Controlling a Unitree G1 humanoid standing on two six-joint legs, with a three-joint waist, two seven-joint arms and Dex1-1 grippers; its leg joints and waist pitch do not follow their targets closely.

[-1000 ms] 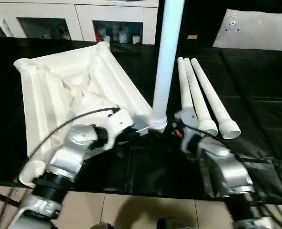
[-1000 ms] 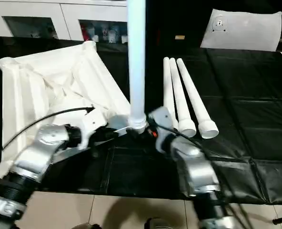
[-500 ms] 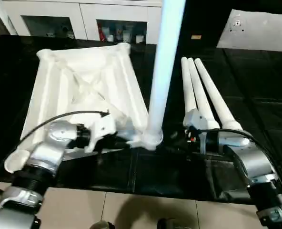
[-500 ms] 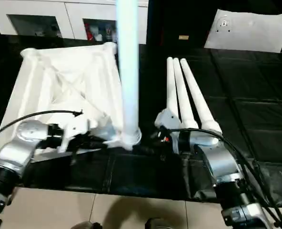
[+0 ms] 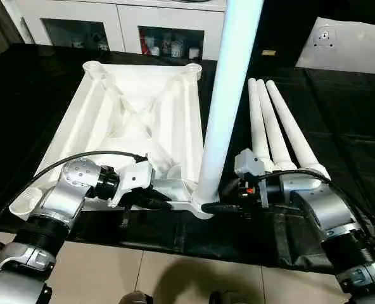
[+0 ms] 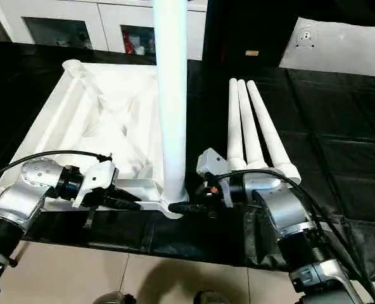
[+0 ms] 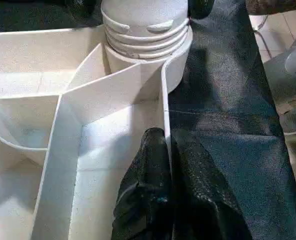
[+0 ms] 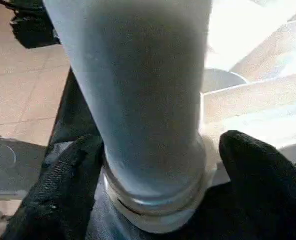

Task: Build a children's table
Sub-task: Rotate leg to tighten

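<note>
The white tabletop [image 5: 130, 120] lies upside down on the black mat, ribs up. One white leg [image 5: 228, 95] stands upright in its near right corner socket [image 7: 145, 30]. My left gripper [image 5: 159, 202] is shut on the tabletop's near rim just left of that socket; its fingers [image 7: 148, 175] pinch the thin rim wall. My right gripper [image 5: 219, 206] reaches in from the right and is open around the base of the leg [image 8: 138, 90], a black finger [image 8: 68, 185] on each side. Three more legs [image 5: 276, 130] lie side by side to the right.
White cabinets [image 5: 111, 25] stand behind the mat, and a white sheet [image 5: 346, 41] lies at the back right. The mat's front edge drops to a tiled floor [image 5: 175, 278]. A black cable [image 5: 80, 158] loops over my left forearm.
The tabletop with its upright leg has swung round from a slanted lie to square with the mat's front edge. My right gripper has stayed at the leg's base. The three loose legs stayed put.
</note>
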